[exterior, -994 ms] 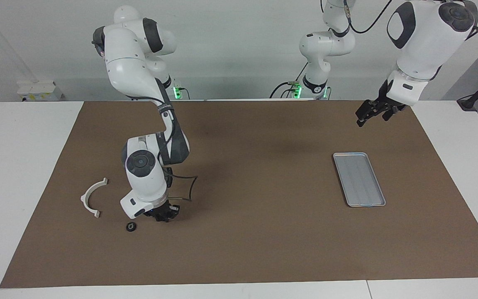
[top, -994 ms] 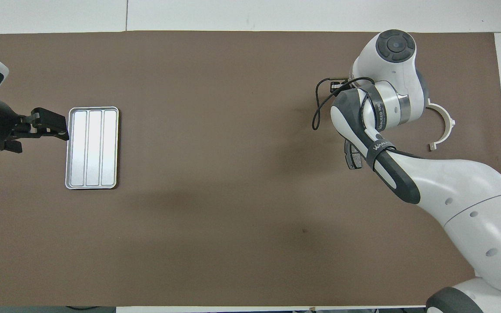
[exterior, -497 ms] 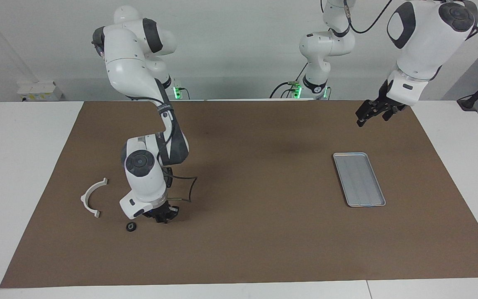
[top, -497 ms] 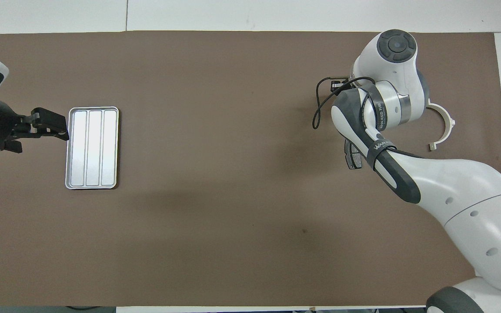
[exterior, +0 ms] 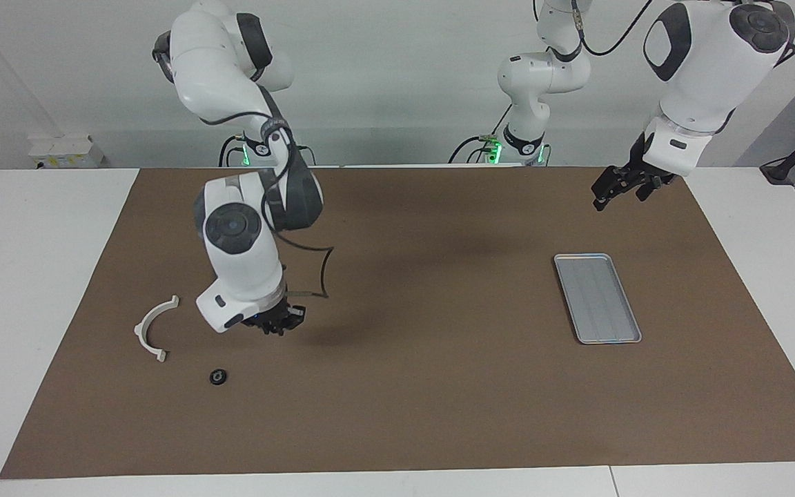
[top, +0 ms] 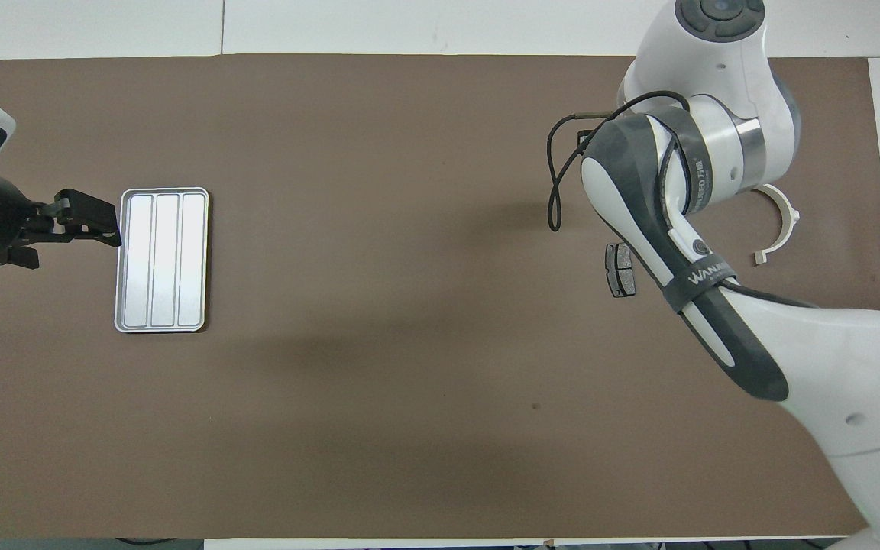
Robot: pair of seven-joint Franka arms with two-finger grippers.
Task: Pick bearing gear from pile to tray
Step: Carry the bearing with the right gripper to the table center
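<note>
Right claw [exterior: 281, 322]: clenched, hanging over the surface [exterior: 439, 414]; whether it grips a part cannot be told. In the facing view, a bearing gear [exterior: 217, 377] lies flat between 7 and 8 o'clock of this claw. It is small, black and round, with no long axis. Left claw [exterior: 603, 199]: released, waiting at 9 o'clock of the tray [exterior: 597, 297] in the overhead view.

Tray [exterior: 597, 298]: bare silver-grey metal, ribbed, with a dull satin sheen that reads brighter from overhead. Mat [exterior: 425, 400] covering the tabletop [exterior: 32, 276]: matt brown, paper-like or felt-like, no gloss; the tabletop itself is smooth white laminate. Curved bracket [exterior: 151, 328]: off-white matt plastic; brake-pad plate [top: 619, 269]: dark grey, dull; small round piece [exterior: 218, 377]: black, slightly shiny.
</note>
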